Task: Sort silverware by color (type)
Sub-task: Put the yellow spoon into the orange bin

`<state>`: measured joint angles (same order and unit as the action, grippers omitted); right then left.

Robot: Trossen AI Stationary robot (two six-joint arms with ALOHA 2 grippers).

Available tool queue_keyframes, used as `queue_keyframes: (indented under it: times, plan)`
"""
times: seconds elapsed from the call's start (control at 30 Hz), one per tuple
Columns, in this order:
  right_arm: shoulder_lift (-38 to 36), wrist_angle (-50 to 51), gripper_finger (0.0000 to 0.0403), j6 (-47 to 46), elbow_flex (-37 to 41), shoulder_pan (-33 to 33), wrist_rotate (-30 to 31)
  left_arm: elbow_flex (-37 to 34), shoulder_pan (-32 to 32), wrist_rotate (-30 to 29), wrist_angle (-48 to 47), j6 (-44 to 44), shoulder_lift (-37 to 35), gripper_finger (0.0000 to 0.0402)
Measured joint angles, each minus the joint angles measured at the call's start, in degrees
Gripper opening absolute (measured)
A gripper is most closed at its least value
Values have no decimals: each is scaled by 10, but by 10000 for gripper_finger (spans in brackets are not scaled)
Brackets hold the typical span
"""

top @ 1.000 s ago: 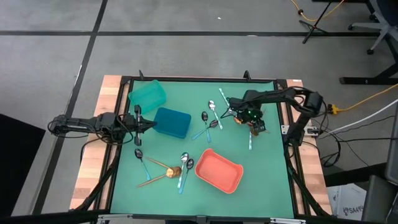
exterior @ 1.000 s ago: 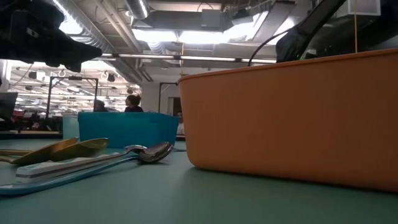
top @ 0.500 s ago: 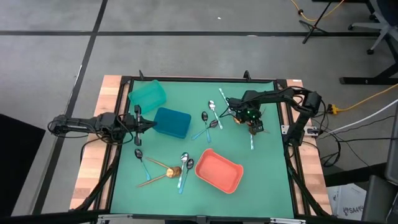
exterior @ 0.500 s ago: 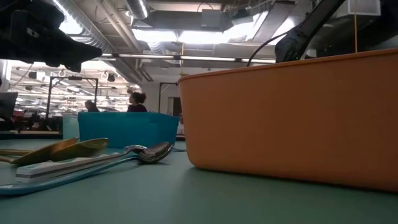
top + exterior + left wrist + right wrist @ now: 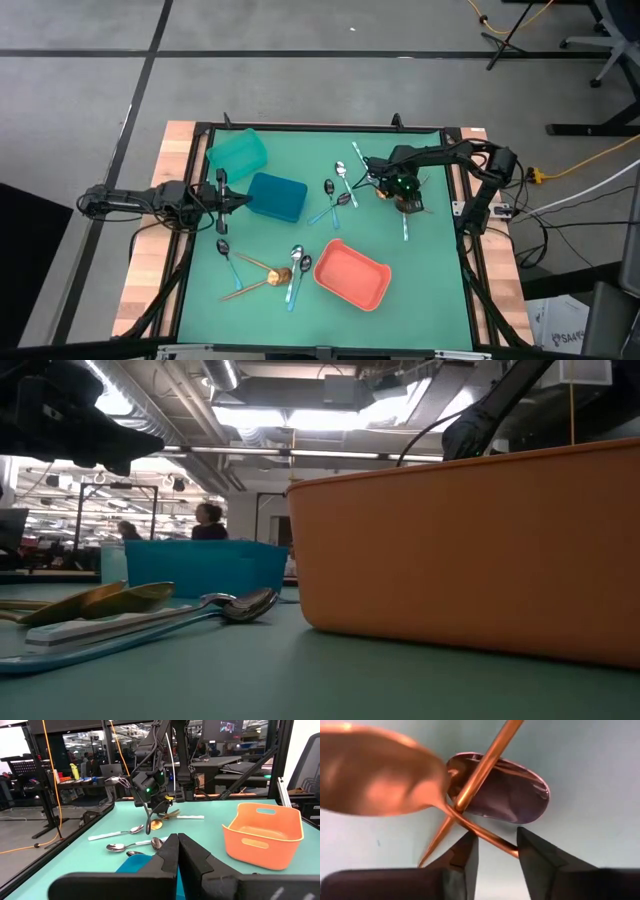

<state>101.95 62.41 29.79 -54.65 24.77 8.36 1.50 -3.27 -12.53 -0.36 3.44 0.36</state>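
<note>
My right gripper points down at the table's far right over a small pile: a copper spoon, a second copper handle crossing it, and a dark shiny spoon bowl underneath. Its fingers stand open on either side of the copper spoon's thin handle. More silverware lies mid-table and near left. My left gripper waits shut at the blue bin's left edge. My right gripper comes from above, fingers pointing down and straddling the copper spoon's handle close behind its bowl. The handle runs slantwise across the gap and meets the inner face of one finger. I cannot tell whether the other finger touches it. The spoon lies on the pile.
A teal bin lies at the far left and a coral bin stands near the front middle. A light-blue-handled utensil lies just nearer than my right gripper. Bare green mat stretches along the near right.
My right gripper has shifted slightly toward the table's left over the copper spoons. The silverware and bins lie as before.
</note>
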Motion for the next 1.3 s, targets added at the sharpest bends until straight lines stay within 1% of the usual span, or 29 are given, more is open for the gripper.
queue_keyframes:
  times: [0.17, 0.53, 0.73, 0.97, 1.23, 1.3]
  plan:
    - [0, 0, 85, 0, 0, 0, 0, 0, 0, 0, 0, 0, 0, 0]
    - [-1, -8, 43, 2, 0, 0, 0, 0, 0, 0, 0, 0, 0, 0]
    - [-1, -8, 6, 2, 0, 0, 0, 0, 0, 0, 0, 0, 0, 0]
    - [-1, 14, 5, 1, 0, 0, 3, 0, 0, 0, 0, 0, 0, 0]
    - [-1, 87, 2, 0, -2, 0, 58, 0, 0, 0, 0, 1, 0, 0]
    - [-1, 110, 2, -14, -10, 0, 66, 0, 0, 0, 0, 1, 0, 0]
